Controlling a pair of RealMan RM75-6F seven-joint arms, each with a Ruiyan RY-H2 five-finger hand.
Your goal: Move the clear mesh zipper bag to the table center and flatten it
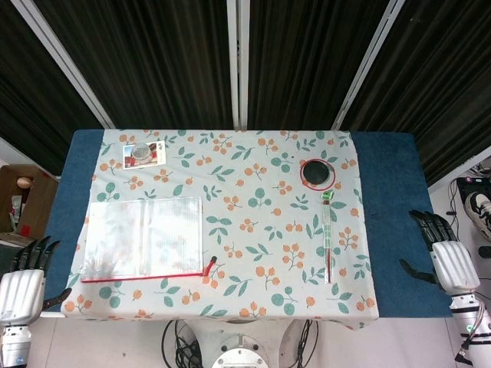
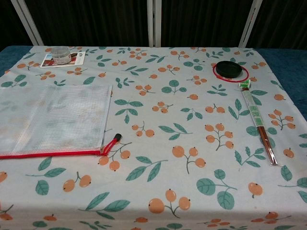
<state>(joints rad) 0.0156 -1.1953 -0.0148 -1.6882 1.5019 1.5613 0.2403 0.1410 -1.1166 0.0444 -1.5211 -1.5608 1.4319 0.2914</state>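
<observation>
The clear mesh zipper bag point(image 1: 143, 238) lies flat on the left part of the table, its red zipper edge along the near side and a red pull tab at its right corner; in the chest view the bag point(image 2: 53, 120) fills the left middle. My left hand point(image 1: 23, 287) hangs off the table's near-left corner, fingers apart and holding nothing. Beyond the table's right edge my right hand point(image 1: 449, 257) is also empty with fingers spread. Neither hand shows in the chest view.
A floral tablecloth point(image 1: 253, 222) covers the blue table. A small clear jar on a card point(image 1: 143, 154) sits at the far left. A black lid with a red ring point(image 1: 317, 173) and wrapped chopsticks point(image 1: 327, 241) lie on the right.
</observation>
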